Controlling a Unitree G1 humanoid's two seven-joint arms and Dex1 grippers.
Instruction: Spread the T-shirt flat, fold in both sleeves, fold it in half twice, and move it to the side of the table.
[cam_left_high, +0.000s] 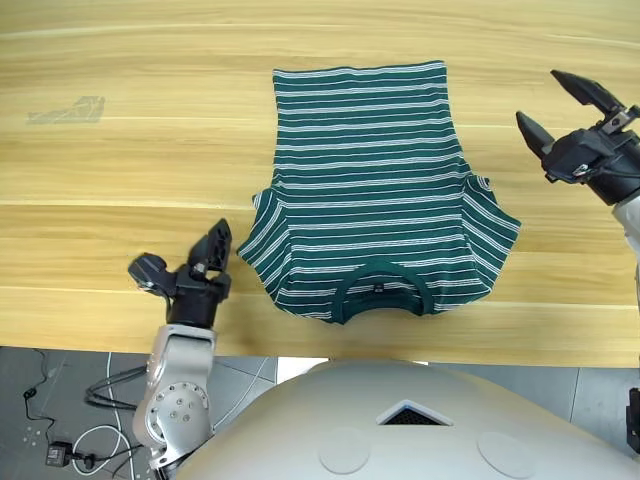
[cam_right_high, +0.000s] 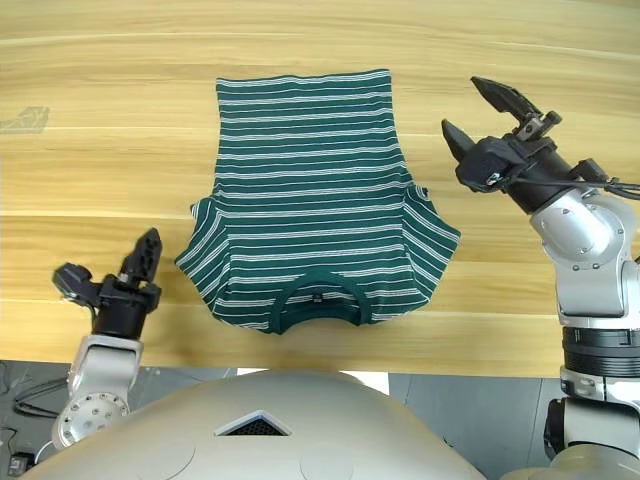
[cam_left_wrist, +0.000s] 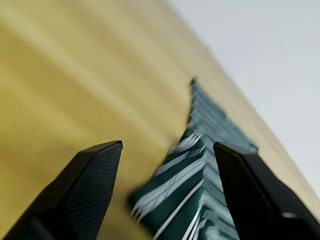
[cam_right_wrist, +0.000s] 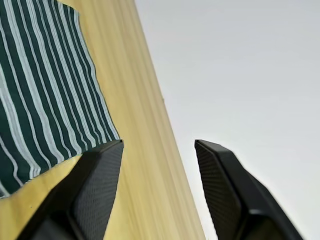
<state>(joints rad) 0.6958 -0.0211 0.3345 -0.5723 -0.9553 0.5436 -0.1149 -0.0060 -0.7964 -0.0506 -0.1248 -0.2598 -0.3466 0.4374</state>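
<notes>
Hovering the left fingers (cam_left_high: 213, 248) low over the bench (cam_left_high: 120, 180), just beside the T-shirt (cam_left_high: 370, 170) at its left-hand sleeve (cam_left_high: 262, 232), apart from the cloth. Spreading them wide and gripping nothing; looking along them from the left wrist and sighting that sleeve's striped edge in the gap between the two dark tips. Finding the T-shirt lying spread flat on the bench, dark green with thin white stripes, its collar (cam_left_high: 341, 298) pointing toward the bench's near edge and its hem (cam_left_high: 360, 72) pointing toward the far side. Seeing both sleeves lying unfolded, each angling outward from the T-shirt's body, the right-hand sleeve (cam_left_high: 495, 225) ending in a blunt corner. Holding the right fingers (cam_right_high: 500, 95) above the bench off to the right of the T-shirt, about level with its hem end and well apart from the right-hand sleeve. Spreading these wide as well and clasping nothing; looking along them from the right wrist and catching a corner of the striped T-shirt beside one tip, with bare bench running on between the two. Noting a pale greyish patch (cam_left_high: 65, 110) on the bench well to the left of the T-shirt, near the level of its hem.
</notes>
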